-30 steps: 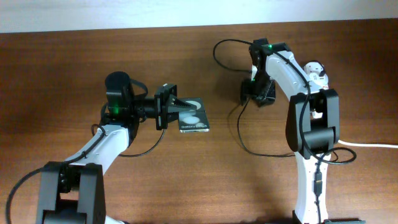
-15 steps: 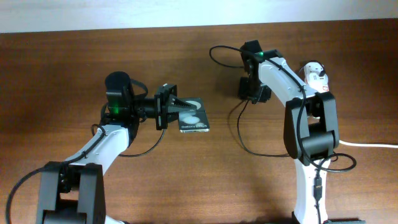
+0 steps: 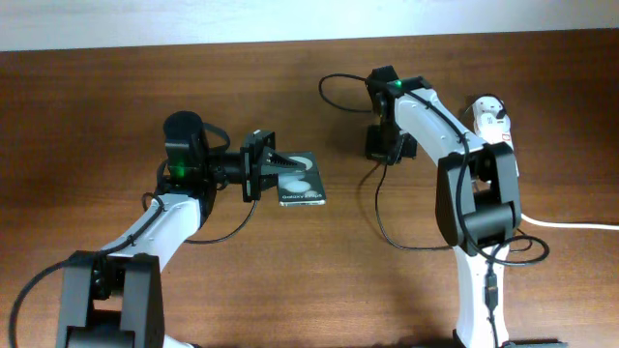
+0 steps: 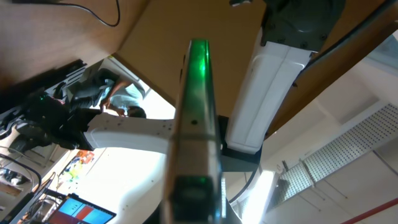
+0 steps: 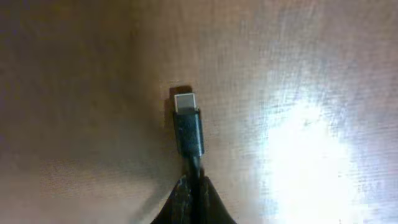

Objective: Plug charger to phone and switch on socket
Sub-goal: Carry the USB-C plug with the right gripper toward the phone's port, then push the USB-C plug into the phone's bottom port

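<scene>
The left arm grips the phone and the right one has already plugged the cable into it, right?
Not plugged in. The left fingers do grip the phone, but the right wrist view shows the cable with its tip bare, pinched in the right fingers.

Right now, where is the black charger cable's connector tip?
Centre of the right wrist view: the connector tip juts from the right gripper over brown tabletop.

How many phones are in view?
1. The phone is left of centre in the overhead view, its left end between the left gripper's jaws. None appears hidden.
</scene>
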Controlling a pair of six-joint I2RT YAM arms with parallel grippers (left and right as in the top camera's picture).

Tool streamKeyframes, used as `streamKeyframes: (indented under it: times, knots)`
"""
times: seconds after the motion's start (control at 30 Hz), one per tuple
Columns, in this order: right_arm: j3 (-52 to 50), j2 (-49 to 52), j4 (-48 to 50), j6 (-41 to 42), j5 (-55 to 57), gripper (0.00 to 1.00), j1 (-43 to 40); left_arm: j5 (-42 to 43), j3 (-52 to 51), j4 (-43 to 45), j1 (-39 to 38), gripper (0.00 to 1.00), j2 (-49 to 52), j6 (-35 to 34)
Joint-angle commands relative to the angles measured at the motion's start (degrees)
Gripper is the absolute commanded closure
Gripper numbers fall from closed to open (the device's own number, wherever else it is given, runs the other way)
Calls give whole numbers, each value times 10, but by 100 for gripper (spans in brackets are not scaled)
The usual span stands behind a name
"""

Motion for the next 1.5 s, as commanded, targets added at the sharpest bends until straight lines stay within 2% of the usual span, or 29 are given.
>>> streamKeyframes:
  times: [0.0,0.1,0.23,0.37,0.47,0.6,0.8,0.93,1.0,1.1,1.2,1.47]
  knots:
    - [54,-15,-41,-40,-49,96,-13,-30,9,2,3,100,-3,-5]
    - [86,-88,-82,-41,-61,96,-19,-83,9,4,3,100,-3,12]
    - [86,-233,-110,-51,-64,96,-17,-91,9,6,3,100,-3,150]
    - [86,-336,-162,-54,-95,96,-12,-84,9,6,3,100,-3,266]
    - [85,-372,-199,-53,-96,96,11,-89,9,6,3,100,-3,311]
    - [84,-388,-210,-53,-96,96,90,-125,9,6,3,100,-3,389]
    - [48,-387,-167,-35,-100,96,199,-127,47,30,71,100,38,402]
    - [15,-387,-122,-35,-79,96,256,-66,121,30,67,100,107,398]
    - [-17,-386,-97,-27,-62,96,278,-62,135,30,56,100,119,385]
    - [-54,-386,-71,11,-59,96,284,-57,135,30,51,100,119,382]
    - [-79,-386,-67,14,-63,96,284,-54,135,30,51,100,119,352]
    - [-83,-385,-63,21,-73,96,291,-85,135,30,51,100,119,350]
